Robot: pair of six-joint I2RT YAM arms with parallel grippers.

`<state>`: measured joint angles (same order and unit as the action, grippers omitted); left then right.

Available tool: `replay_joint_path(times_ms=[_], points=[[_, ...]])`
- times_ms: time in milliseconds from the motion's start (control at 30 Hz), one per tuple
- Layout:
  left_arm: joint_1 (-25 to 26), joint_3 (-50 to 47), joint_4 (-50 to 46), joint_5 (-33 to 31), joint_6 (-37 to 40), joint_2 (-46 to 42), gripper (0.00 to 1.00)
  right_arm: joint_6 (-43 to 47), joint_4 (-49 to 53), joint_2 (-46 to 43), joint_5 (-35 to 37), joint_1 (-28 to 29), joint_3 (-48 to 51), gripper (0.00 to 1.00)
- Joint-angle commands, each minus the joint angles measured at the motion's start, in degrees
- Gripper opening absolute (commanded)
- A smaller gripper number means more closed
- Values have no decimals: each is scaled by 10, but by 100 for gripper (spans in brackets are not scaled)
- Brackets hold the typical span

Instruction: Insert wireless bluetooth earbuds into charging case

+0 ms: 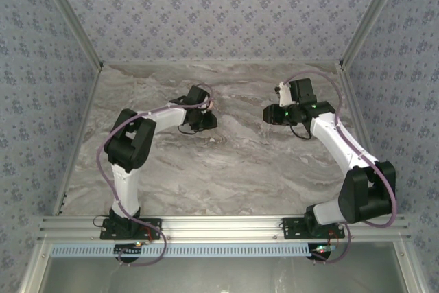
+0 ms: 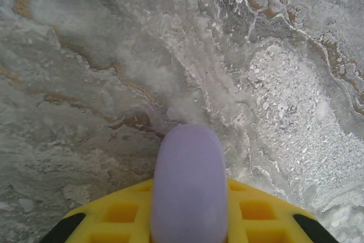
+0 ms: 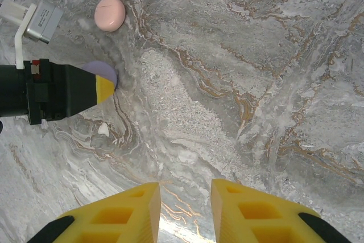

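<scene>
Left wrist view: the left pincer (image 2: 187,200) is closed tight on a smooth, rounded lilac earbud piece (image 2: 189,169). The piece sticks out from between the pincer's yellow fingers (image 2: 114,211), over the grey marbled worktop (image 2: 85,55). Right wrist view: nearest, the right pincer (image 3: 185,200) hangs over the worktop with its yellow fingers a little apart and nothing between them. Beyond it, to the left, a small white fleck (image 3: 103,129) lies on the worktop. Farther on, the left pincer reaches in from the left edge, the lilac piece at its tip. Farthest, a pink oval earbud piece (image 3: 110,13) lies on the worktop, near that tip but apart from it.
</scene>
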<state>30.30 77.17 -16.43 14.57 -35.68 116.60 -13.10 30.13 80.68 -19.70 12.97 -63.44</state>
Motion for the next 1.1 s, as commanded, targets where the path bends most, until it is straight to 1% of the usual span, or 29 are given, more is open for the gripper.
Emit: replay_joint_path(times_ms=[0,33,100,267,400,433,567,700,900,1067], points=[[-3,19,-18,-1,-8,14,25,-8,12,2,0,-6,7,31],[-3,18,-21,-6,-8,13,28,-8,12,3,1,-6,7,31],[-3,12,-24,-20,-9,7,39,-7,12,3,3,-6,8,32],[-4,-7,-23,-48,-1,-16,51,-6,15,5,8,-8,9,38],[-6,-19,-31,-75,18,-43,65,-4,18,5,15,-11,9,42],[-5,-23,-33,-82,23,-52,66,-3,19,5,18,-12,9,43],[-7,-34,-51,-119,42,-87,68,0,21,5,32,-16,11,44],[-7,-45,-74,-163,66,-131,68,1,19,0,60,-18,16,45],[-7,-73,-107,-242,101,-201,69,0,9,-11,135,-20,30,46],[-21,-112,-116,-283,119,-258,70,-2,-7,-25,196,-25,52,48]])
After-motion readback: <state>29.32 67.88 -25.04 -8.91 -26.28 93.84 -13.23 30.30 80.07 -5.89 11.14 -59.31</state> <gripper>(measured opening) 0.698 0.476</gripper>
